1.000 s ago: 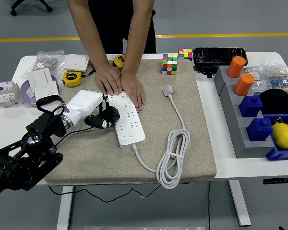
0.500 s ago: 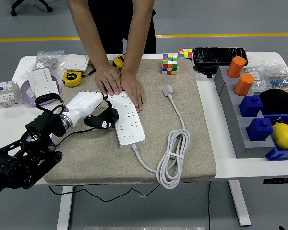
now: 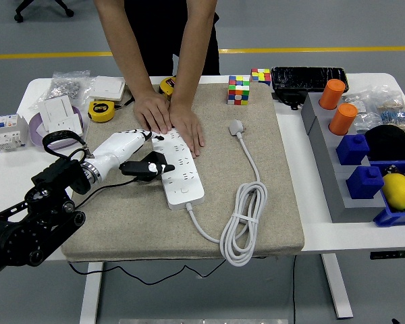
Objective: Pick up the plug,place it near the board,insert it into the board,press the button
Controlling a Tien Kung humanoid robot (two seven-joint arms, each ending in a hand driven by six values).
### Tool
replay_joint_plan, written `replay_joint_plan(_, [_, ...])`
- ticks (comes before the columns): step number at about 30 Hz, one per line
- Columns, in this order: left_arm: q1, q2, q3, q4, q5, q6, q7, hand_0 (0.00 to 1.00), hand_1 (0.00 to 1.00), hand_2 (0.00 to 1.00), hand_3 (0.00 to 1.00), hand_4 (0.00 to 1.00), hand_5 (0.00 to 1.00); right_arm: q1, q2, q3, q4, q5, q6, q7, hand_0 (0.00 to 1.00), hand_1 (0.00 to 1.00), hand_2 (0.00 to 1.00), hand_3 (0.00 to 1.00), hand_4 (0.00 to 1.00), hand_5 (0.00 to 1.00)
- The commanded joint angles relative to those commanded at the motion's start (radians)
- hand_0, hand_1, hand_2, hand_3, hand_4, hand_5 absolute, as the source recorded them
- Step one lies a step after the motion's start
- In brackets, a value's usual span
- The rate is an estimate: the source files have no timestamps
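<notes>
**Left hand at the strip's edge; black plug picked up**

White surface (image 3: 13,169), cluttered along the far and right sides. A beige felt mat (image 3: 121,229) covers its middle and carries the working items; judged to be there to stop things sliding.

A person stands at the far side. Both of the person's hands (image 3: 170,120) lie flat, side by side, on the far end of the long white power strip (image 3: 181,172). Judgement: they pin the strip so it will not shift when pushed on.

Robot's black left arm (image 3: 30,223) enters from the lower left. Its white-shelled left hand (image 3: 129,156) is low over the mat at the strip's left edge, a black plug against the strip's side. The black plug is between its fingers. Right arm not in view.

White cable (image 3: 241,226) leaves the strip's near end, sits in a tied coil near the mat's front right, then runs up to the small grey-white plug (image 3: 237,127). That plug lies loose on the mat, right of the strip and well apart from the left hand.

Judgement: black plug already lifted and brought to the strip. The hand sits at the strip with the black plug, so the order of steps looks right.
</notes>
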Motion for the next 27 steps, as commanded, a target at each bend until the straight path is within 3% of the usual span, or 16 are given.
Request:
replay_joint_plan(1, [0.022, -0.009, -0.030, -0.017, -0.026, 0.011, -0.004, 0.891, 0.998, 0.972, 0.886, 0.998, 0.998, -0.001, 0.001, -0.001, 0.000, 0.001, 0.000, 0.001, 0.998, 0.934, 0.856, 0.851, 0.998, 0.998])
replay_joint_plan(6, [0.183, -0.079, -0.211, -0.139, -0.189, 0.105, -0.005, 0.891, 0.998, 0.972, 0.886, 0.998, 0.998, -0.011, 0.005, 0.011, 0.000, -0.011, 0.002, -0.001, 0.998, 0.934, 0.856, 0.851, 0.998, 0.998])
replay_joint_plan(7, [0.217, -0.098, -0.240, -0.167, -0.220, 0.132, -0.004, 0.950, 0.998, 0.993, 0.935, 0.998, 0.998, -0.014, 0.006, 0.016, 0.000, -0.015, 0.002, -0.001, 0.998, 0.935, 0.855, 0.851, 0.998, 0.998])
replay_joint_plan(10, [0.306, -0.146, -0.288, -0.227, -0.306, 0.186, -0.014, 0.950, 0.998, 0.993, 0.935, 0.998, 0.998, -0.021, 0.011, 0.027, 0.000, -0.024, 0.003, -0.002, 0.998, 0.935, 0.855, 0.851, 0.998, 0.998])
replay_joint_plan(13, [0.380, -0.188, -0.320, -0.243, -0.387, 0.195, -0.043, 0.980, 0.998, 0.998, 0.951, 0.998, 0.998, -0.020, 0.014, 0.015, 0.000, -0.008, 0.001, 0.003, 0.998, 0.934, 0.855, 0.850, 0.998, 0.998])
replay_joint_plan(15, [0.416, -0.198, -0.328, -0.252, -0.432, 0.198, -0.063, 0.980, 0.998, 0.998, 0.951, 0.998, 0.998, -0.016, 0.015, -0.001, 0.000, 0.011, -0.001, 0.008, 0.998, 0.934, 0.855, 0.850, 0.998, 0.998])
replay_joint_plan(18, [0.444, -0.189, -0.318, -0.263, -0.454, 0.210, -0.080, 0.980, 0.998, 0.998, 0.951, 0.998, 0.998, -0.013, 0.014, -0.008, 0.000, 0.021, -0.003, 0.010, 0.998, 0.934, 0.855, 0.850, 0.998, 0.998])
replay_joint_plan(22, [0.463, -0.176, -0.291, -0.276, -0.439, 0.213, -0.081, 0.985, 0.998, 0.990, 0.943, 0.998, 0.998, -0.014, 0.012, 0.009, 0.000, 0.007, -0.002, 0.006, 0.998, 0.935, 0.855, 0.851, 0.998, 0.998])
replay_joint_plan(27, [0.469, -0.180, -0.263, -0.262, -0.424, 0.207, -0.078, 0.986, 0.998, 0.976, 0.931, 0.998, 0.998, -0.017, 0.015, 0.022, 0.000, 0.000, -0.002, 0.005, 0.998, 0.935, 0.855, 0.850, 0.998, 0.998])
